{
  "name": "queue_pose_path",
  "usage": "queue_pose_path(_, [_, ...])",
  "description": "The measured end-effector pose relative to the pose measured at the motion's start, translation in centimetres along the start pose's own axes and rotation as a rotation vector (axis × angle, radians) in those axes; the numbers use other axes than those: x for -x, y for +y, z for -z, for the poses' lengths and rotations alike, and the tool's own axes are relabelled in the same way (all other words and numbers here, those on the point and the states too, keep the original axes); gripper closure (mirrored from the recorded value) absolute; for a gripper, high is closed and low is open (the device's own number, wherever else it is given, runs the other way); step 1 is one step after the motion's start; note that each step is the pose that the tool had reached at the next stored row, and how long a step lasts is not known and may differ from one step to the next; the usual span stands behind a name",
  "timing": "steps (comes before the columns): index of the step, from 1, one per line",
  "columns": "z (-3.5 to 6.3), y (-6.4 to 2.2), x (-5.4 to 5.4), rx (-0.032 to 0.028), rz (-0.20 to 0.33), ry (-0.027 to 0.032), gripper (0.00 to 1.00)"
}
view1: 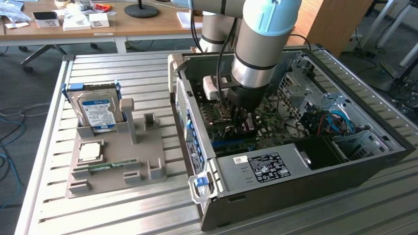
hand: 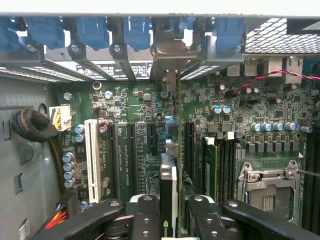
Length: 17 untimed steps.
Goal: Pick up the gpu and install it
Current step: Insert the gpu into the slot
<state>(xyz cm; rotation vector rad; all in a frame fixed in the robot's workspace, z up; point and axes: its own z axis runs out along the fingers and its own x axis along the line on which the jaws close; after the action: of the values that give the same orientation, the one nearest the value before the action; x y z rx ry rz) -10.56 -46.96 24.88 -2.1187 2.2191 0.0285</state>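
Note:
The gpu (hand: 170,175) stands edge-on between my fingers, a thin card with a logo on its near edge. It runs along the green motherboard (hand: 135,105) toward its silvery end bracket (hand: 170,55) at the case's rear slot openings. My gripper (hand: 172,220) is shut on it, one black finger (hand: 145,215) on each side. In the exterior view the gripper (view1: 240,120) reaches down inside the open computer case (view1: 365,166), low over the motherboard, and the arm hides most of the card.
Blue slot clips (hand: 95,30) line the case's rear wall. A white slot (hand: 91,160) and an empty CPU socket (hand: 267,185) flank the card. Outside the case, a grey fixture (view1: 117,171) holds a hard drive (view1: 98,110), a processor (view1: 90,151) and a memory stick (view1: 107,166).

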Motion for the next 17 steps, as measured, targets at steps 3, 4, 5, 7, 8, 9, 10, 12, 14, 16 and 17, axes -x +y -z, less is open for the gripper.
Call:
queue_pose_path(3, [0.00, 0.00, -0.04, 0.0000, 0.000, 0.0000, 0.73])
queue_pose_path(4, [0.01, 0.00, -0.05, 0.0000, 0.000, 0.0001, 0.73])
queue_pose_path(5, [0.00, 0.00, -0.06, 0.0000, 0.000, 0.0000, 0.73])
queue_pose_path(7, [-0.01, 0.00, -0.06, 0.0000, 0.000, 0.0006, 0.73])
queue_pose_path(8, [-0.04, -0.01, -0.06, 0.0000, 0.000, 0.0015, 0.73])
queue_pose_path(9, [-0.06, -0.01, -0.06, -0.0001, 0.000, 0.0035, 0.73])
queue_pose_path(10, [-0.06, -0.01, -0.06, -0.0001, 0.000, 0.0042, 0.73])
queue_pose_path(12, [-0.05, 0.00, -0.06, -0.0002, 0.000, 0.0044, 0.73])
queue_pose_path(14, [-0.04, 0.00, -0.05, -0.0002, 0.000, 0.0043, 0.73])
queue_pose_path(16, [-0.04, -0.05, -0.03, 0.0001, 0.000, 0.0057, 0.73])
queue_pose_path(17, [-0.04, -0.08, -0.01, 0.0003, 0.000, 0.0062, 0.73])
